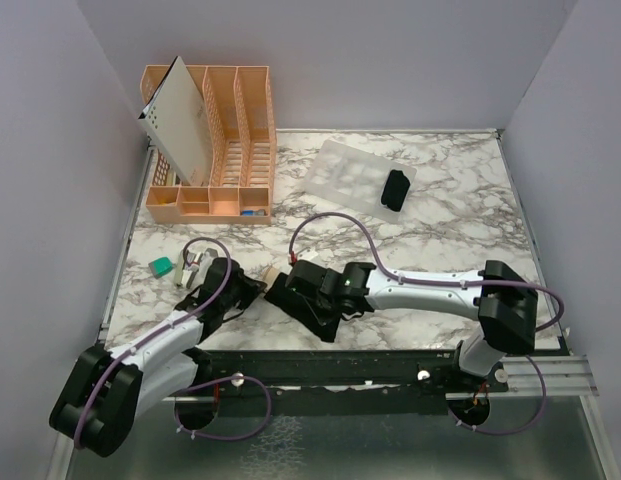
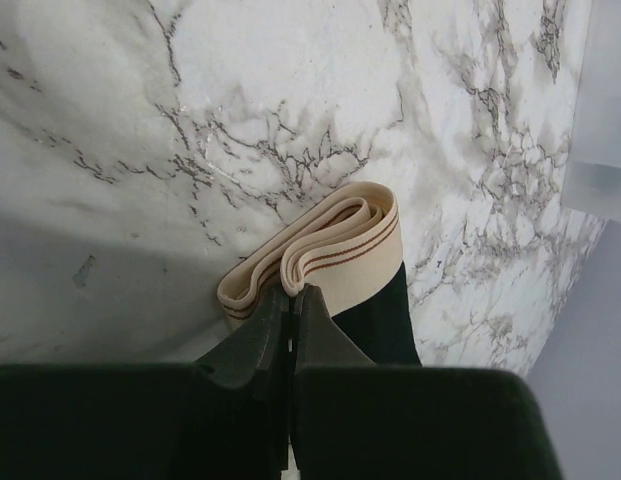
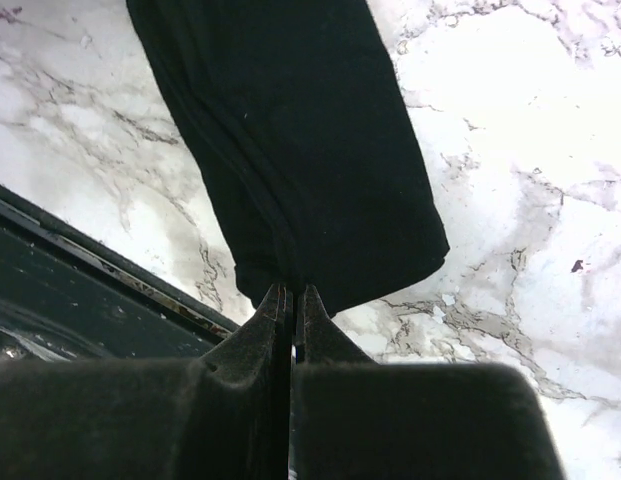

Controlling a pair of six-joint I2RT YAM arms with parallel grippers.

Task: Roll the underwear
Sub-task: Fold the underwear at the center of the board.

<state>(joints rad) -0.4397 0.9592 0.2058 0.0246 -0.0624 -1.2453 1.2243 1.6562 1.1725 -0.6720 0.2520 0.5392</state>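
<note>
text: none legible | labels: none | brands: none | numbers: none

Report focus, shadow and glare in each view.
Top external: even light, sharp, though the underwear shows little detail. Left wrist: left gripper blurred in the foreground, waistband crisp, table shaded at left. Right wrist: right gripper soft, underwear nearly featureless black, table bright at right, no harsh glare.

Two underwear (image 1: 394,190) (image 3: 290,150) — one rack (image 1: 212,140), one tray (image 1: 352,176)
</note>
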